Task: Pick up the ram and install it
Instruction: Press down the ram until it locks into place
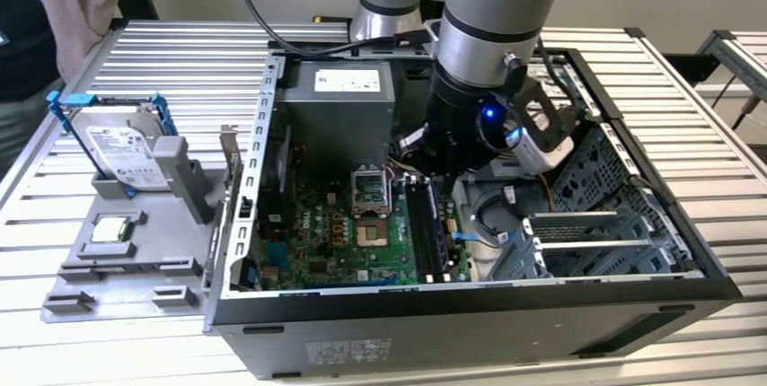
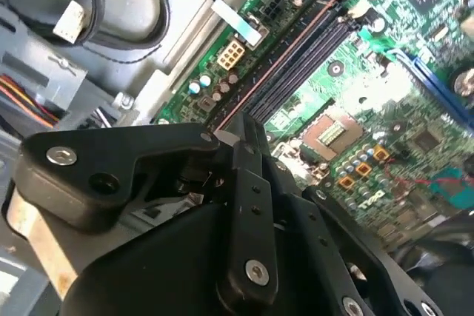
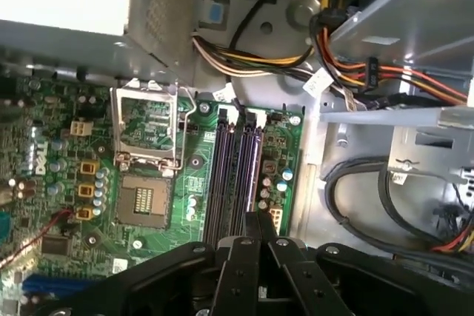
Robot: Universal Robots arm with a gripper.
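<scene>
My gripper (image 1: pixel 446 173) hangs low inside the open computer case (image 1: pixel 480 314), over the far end of the motherboard's memory slots (image 3: pixel 235 175). In both wrist views its black fingers are pressed together, and the gripper (image 3: pixel 259 218) (image 2: pixel 238 120) has its tip right at the end of the slots (image 2: pixel 296 57). The ram appears to be the long dark strip (image 1: pixel 422 224) standing in one slot and running out from under the fingertips. I cannot tell whether the fingers touch it. The empty CPU socket (image 3: pixel 146 199) lies beside the slots.
A grey parts tray (image 1: pixel 120 260) on the exterior view's left holds a hard drive (image 1: pixel 120 157) and a chip (image 1: pixel 110 229). Cable bundles (image 3: pixel 355 72) and the drive cage (image 1: pixel 599 233) crowd the side by the slots. A person stands at the far left.
</scene>
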